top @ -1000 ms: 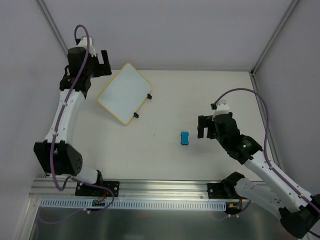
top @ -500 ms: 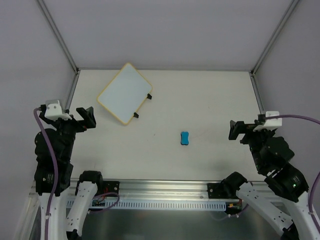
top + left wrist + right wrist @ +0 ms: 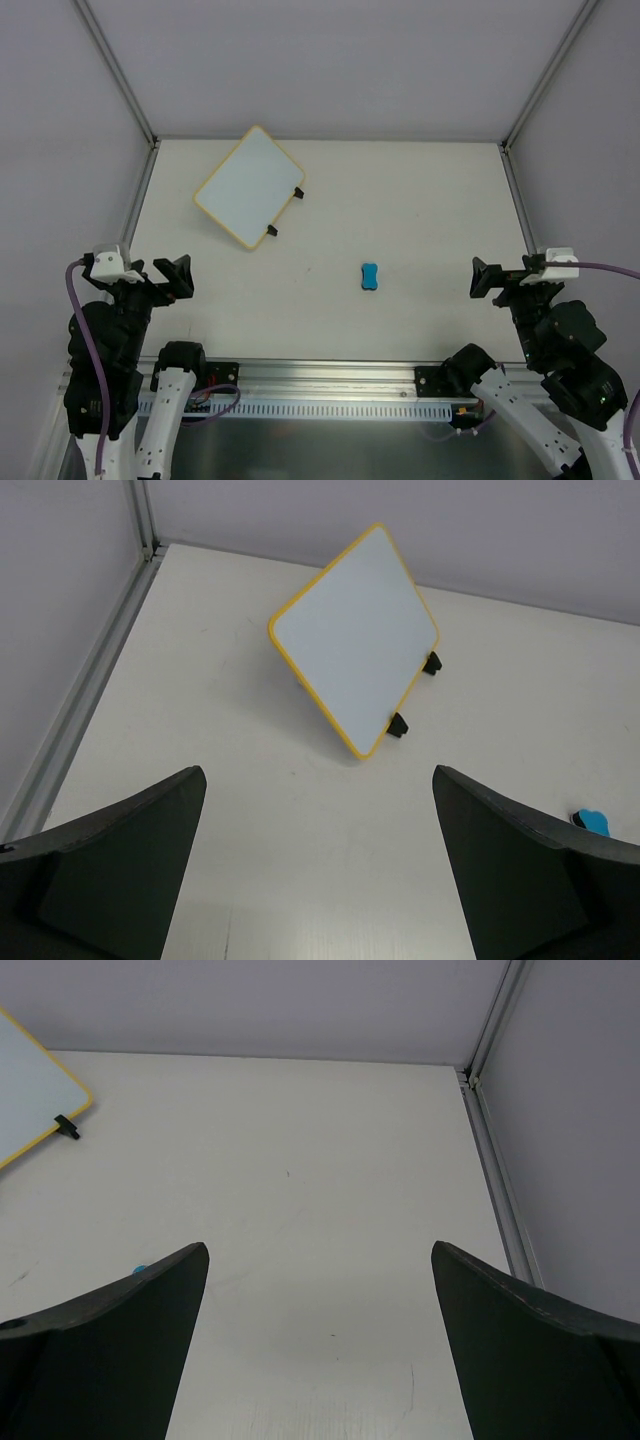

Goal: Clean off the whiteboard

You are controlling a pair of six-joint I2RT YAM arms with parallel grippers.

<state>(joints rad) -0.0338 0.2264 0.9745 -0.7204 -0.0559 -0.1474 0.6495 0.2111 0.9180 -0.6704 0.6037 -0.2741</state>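
The whiteboard (image 3: 248, 187) lies at the back left of the table, blank white with a yellow frame and two black feet. It also shows in the left wrist view (image 3: 354, 637) and partly in the right wrist view (image 3: 30, 1095). The blue eraser block (image 3: 369, 276) lies near the table's middle; a bit of it shows in the left wrist view (image 3: 592, 821). My left gripper (image 3: 178, 277) is open and empty near the front left. My right gripper (image 3: 484, 278) is open and empty near the front right. Both are far from the board.
Grey walls with metal corner posts (image 3: 115, 70) enclose the table on three sides. A metal rail (image 3: 300, 385) runs along the near edge by the arm bases.
The left arm has pulled back toward the near edge from beside the board, and the right has moved up and out to the right from beside the eraser. Board and eraser have not moved.
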